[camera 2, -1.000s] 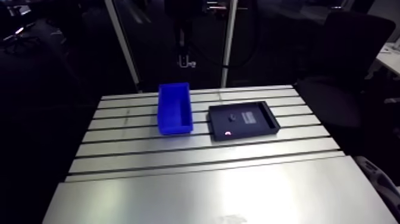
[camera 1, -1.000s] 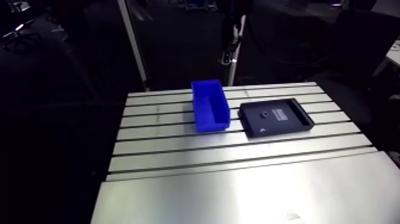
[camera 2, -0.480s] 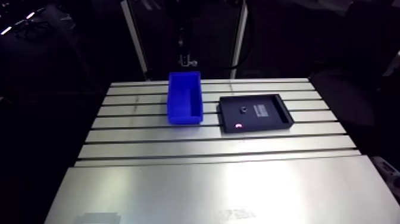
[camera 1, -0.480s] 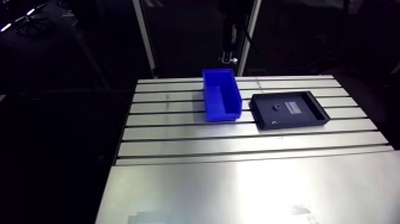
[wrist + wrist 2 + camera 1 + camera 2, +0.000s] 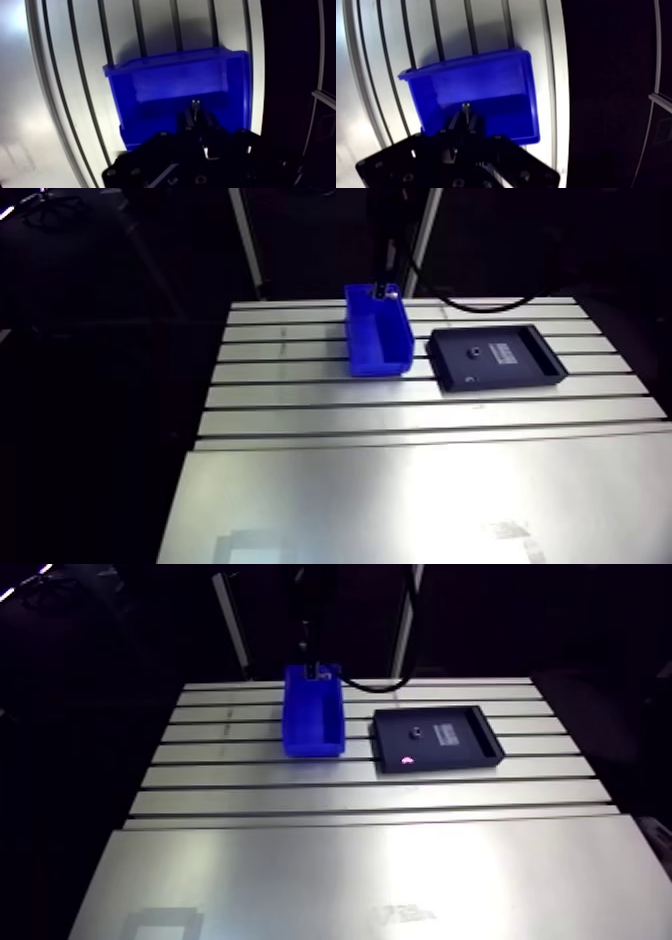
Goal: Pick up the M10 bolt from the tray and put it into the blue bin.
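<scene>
The blue bin (image 5: 378, 343) stands on the slotted table, left of the black tray (image 5: 497, 358). My gripper (image 5: 386, 289) hangs over the bin's far end in the arm view. In the wrist view its two fingers (image 5: 187, 119) stand close together over the bin's floor (image 5: 165, 90). A small metal bolt (image 5: 195, 104) sticks out between their tips, held above the inside of the bin. One small round part (image 5: 474, 351) lies in the tray beside a pale label (image 5: 507, 355).
A smooth metal plate (image 5: 420, 498) covers the near half of the table (image 5: 290, 393). Upright frame posts (image 5: 246, 238) rise behind the table's far edge. A red light spot (image 5: 407, 760) shows on the tray's near part.
The camera has shifted, so the whole scene sits differently. Against the bin, the gripper has come down from behind and above to the bin's far end.
</scene>
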Controlling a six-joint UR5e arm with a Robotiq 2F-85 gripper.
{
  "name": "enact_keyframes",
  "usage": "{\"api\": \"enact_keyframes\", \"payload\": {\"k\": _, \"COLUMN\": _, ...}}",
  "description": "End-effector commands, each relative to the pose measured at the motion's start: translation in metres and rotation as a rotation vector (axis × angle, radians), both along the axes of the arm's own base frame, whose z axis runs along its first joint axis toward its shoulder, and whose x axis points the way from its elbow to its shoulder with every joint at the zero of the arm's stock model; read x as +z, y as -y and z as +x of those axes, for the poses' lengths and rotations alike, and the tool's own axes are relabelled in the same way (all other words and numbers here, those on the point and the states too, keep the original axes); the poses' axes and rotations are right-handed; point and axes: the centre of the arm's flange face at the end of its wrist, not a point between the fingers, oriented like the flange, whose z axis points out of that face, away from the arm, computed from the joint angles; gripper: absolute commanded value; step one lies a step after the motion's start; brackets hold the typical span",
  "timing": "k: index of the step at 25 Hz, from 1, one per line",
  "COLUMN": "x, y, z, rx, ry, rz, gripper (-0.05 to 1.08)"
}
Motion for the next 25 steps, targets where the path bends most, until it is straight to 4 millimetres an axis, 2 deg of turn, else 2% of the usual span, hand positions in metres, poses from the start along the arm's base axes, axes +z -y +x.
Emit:
{"api": "enact_keyframes", "payload": {"k": 1, "x": -0.025, "y": 0.014, "z": 0.007, "rx": 0.03, "ry": 0.015, "rz": 0.042, "gripper": 1.05}}
{"api": "enact_keyframes", "payload": {"k": 9, "x": -0.043, "y": 0.026, "z": 0.014, "rx": 0.047, "ry": 0.01, "rz": 0.047, "gripper": 1.05}}
{"api": "enact_keyframes", "payload": {"k": 16, "x": -0.061, "y": 0.022, "z": 0.013, "rx": 0.043, "ry": 0.031, "rz": 0.054, "gripper": 1.05}}
{"api": "enact_keyframes", "payload": {"k": 25, "x": -0.071, "y": 0.02, "z": 0.011, "rx": 0.045, "ry": 0.034, "rz": 0.074, "gripper": 1.05}}
